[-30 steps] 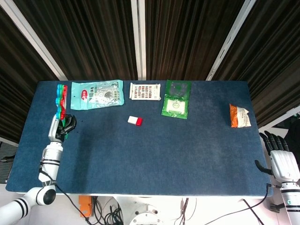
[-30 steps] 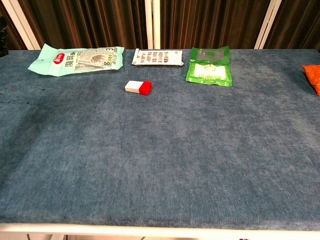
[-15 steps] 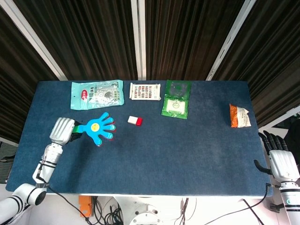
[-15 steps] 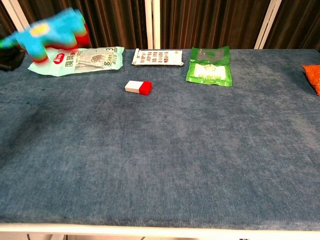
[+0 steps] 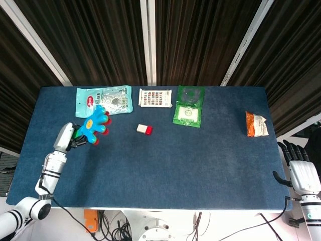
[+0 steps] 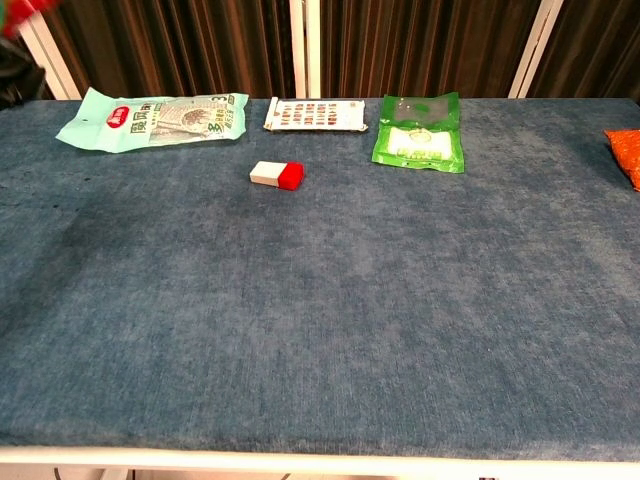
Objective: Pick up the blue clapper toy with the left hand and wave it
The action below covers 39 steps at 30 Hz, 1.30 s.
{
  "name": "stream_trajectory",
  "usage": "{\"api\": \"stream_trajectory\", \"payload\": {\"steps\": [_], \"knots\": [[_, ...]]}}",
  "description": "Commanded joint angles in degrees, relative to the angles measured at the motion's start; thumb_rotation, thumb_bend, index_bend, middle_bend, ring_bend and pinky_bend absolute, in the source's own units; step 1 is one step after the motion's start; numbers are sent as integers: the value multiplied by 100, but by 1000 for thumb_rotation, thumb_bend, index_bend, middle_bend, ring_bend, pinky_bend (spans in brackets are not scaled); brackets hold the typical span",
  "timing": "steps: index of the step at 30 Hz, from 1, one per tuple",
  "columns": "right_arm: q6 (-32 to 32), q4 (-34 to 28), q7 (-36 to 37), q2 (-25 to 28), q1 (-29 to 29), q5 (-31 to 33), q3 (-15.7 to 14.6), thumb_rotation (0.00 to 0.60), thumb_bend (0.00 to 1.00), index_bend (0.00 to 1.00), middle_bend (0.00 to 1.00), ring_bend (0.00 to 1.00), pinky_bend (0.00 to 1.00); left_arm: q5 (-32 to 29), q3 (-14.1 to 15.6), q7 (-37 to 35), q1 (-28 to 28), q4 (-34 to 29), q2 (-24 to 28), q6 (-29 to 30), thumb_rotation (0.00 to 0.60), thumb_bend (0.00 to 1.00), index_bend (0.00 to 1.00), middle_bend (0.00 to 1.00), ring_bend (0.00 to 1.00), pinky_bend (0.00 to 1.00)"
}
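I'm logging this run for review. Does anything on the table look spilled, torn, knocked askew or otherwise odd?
Nothing stands out. The packets along the far edge lie flat and apart, the small red-and-white block sits alone, and the orange packet lies near the right edge. The blue clapper toy is off the table only because the left hand holds it.

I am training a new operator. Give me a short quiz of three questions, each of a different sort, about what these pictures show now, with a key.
1. True or false: the left hand holds the blue clapper toy above the table.
2. Multiple choice: which thing lies nearest the small white and red block?
A. the orange snack packet
B. the white card of coloured squares
C. the right hand
3. Fill in: the green pouch lies between the white card and the ____ snack packet.

Key: 1 true; 2 B; 3 orange.
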Motion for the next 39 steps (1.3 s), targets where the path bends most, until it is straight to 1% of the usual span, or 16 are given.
{"api": "stream_trajectory", "payload": {"steps": [1,2,4,6,7,10,11,12,14,18,24,30,32,34,37,39], "knots": [[-10,8,-2,-11,5,-6,-7,600,216,0,0,0,0,-622,-880,-5491,318,-1069,787,-958,600,755,1000,1000,1000,1000],[-9,9,-5,-12,6,-7,-7,600,216,0,0,0,0,-467,-828,-5584,312,-982,807,-958,600,756,1000,1000,1000,1000],[-4,8,-10,-15,7,-5,-2,600,216,0,0,0,0,-139,-658,-5374,260,-752,807,-914,600,761,1000,1000,1000,1000],[1,1,-13,-14,7,-7,0,600,217,0,0,0,0,179,-425,-4454,171,-425,738,-794,600,769,1000,1000,1000,1000],[-3,-3,-13,-12,8,-8,-3,600,217,0,0,0,0,300,-320,-3771,124,-255,669,-714,600,773,1000,1000,1000,1000],[-7,-7,-11,-8,4,-8,-9,600,217,0,0,0,0,738,24,-709,-6,466,275,-298,600,778,1000,1000,1000,1000],[-4,-6,-8,-8,1,-6,-10,600,218,0,0,0,0,968,176,627,-56,801,82,-122,600,778,1000,1000,1000,1000],[-3,-4,-4,-8,-1,-4,-9,600,218,0,0,0,0,1128,292,1485,-90,1010,-41,-43,600,778,1000,1000,1000,1000],[-4,3,6,-7,-2,3,-8,600,218,0,0,0,0,1313,509,2694,-156,1207,-218,-73,600,777,1000,1000,1000,1000],[-13,24,32,-6,-5,3,-14,600,218,0,0,0,0,1359,739,3619,-289,1263,-261,-358,600,777,1000,1000,1000,1000],[-25,74,84,-18,-7,32,-3,600,217,0,0,0,0,1401,880,4221,-423,1188,-189,-377,600,772,1000,1000,1000,1000],[-22,96,104,-34,-8,14,-11,600,218,0,0,0,0,1283,949,4334,-458,1017,-121,-369,600,768,1000,1000,1000,1000],[-5,88,101,-24,-17,7,-12,600,217,0,0,0,0,1163,938,4154,-443,904,-106,-373,600,760,1000,1000,1000,1000],[12,79,97,-16,-23,0,-11,600,217,0,0,0,0,925,841,3598,-385,676,-108,-345,600,754,1000,1000,1000,1000],[11,74,91,-8,-25,6,-9,600,218,0,0,0,0,415,544,1709,-256,-83,-7,-310,600,748,1000,1000,1000,1000],[-9,73,84,-10,-17,14,-9,600,218,0,0,0,0,129,290,100,-182,-686,173,-335,600,744,1000,1000,1000,1000]]}}
